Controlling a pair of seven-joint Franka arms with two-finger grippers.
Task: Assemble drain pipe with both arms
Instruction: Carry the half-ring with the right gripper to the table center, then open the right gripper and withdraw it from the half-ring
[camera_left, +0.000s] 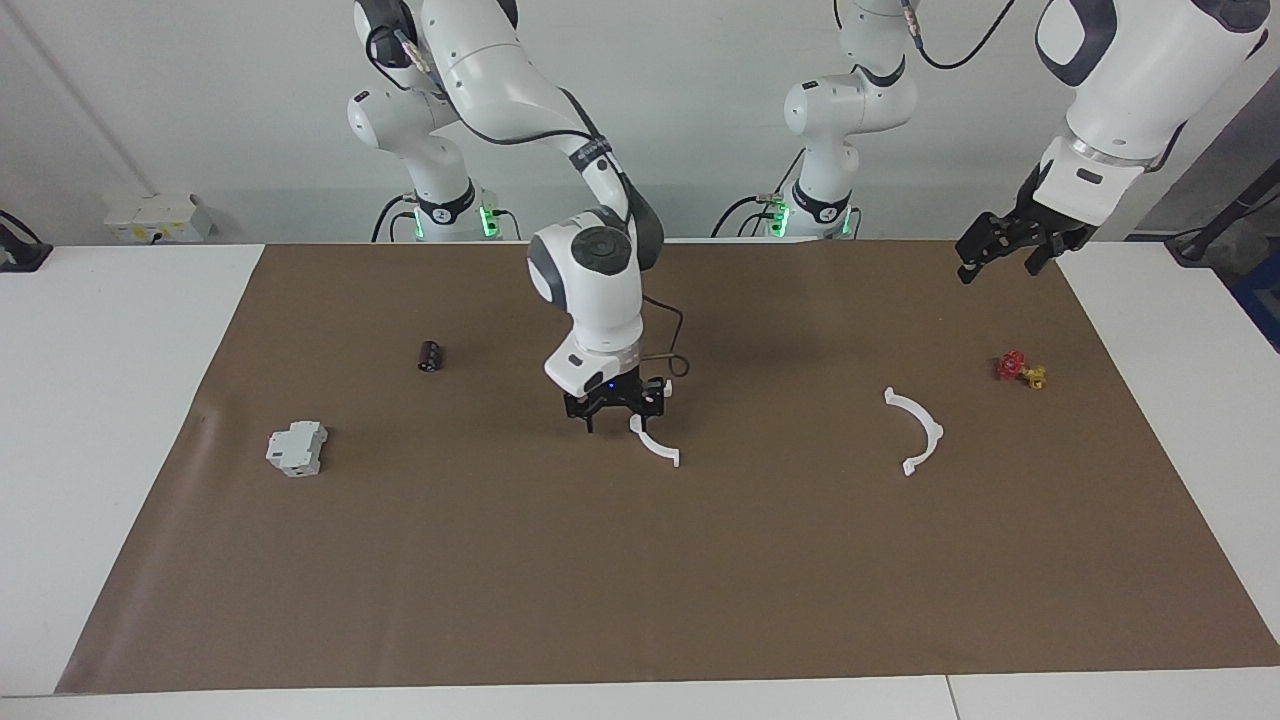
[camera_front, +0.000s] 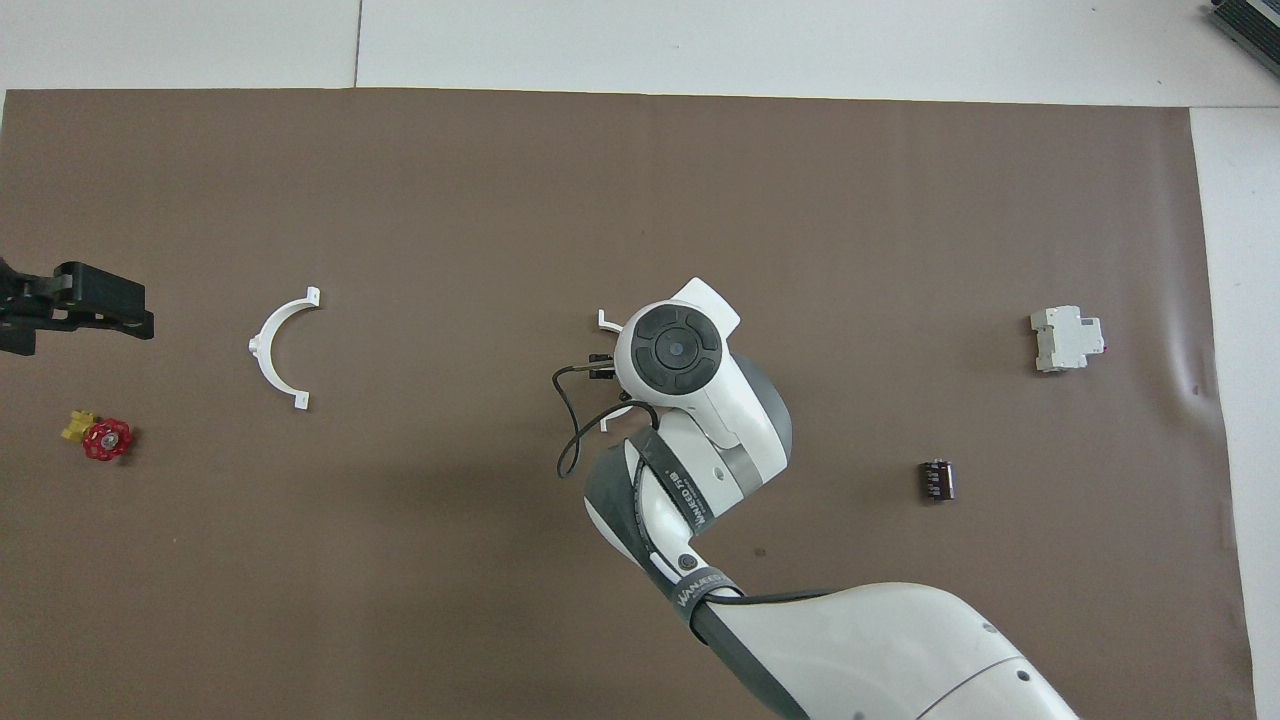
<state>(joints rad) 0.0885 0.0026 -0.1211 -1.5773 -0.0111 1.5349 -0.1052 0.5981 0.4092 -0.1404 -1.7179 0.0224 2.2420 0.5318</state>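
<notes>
The right end effector (camera_left: 615, 408) is down at the middle of the counter (camera_left: 700, 580), at one end of a white half-ring (camera_left: 655, 445), its fingers apart, though whether to grip or to release the piece cannot be told. The other half-ring (camera_left: 918, 430) lies flat, well apart toward the left arm's end. The left end effector (camera_left: 1010, 245) waits raised there, fingers spread, probably ready for that piece.
</notes>
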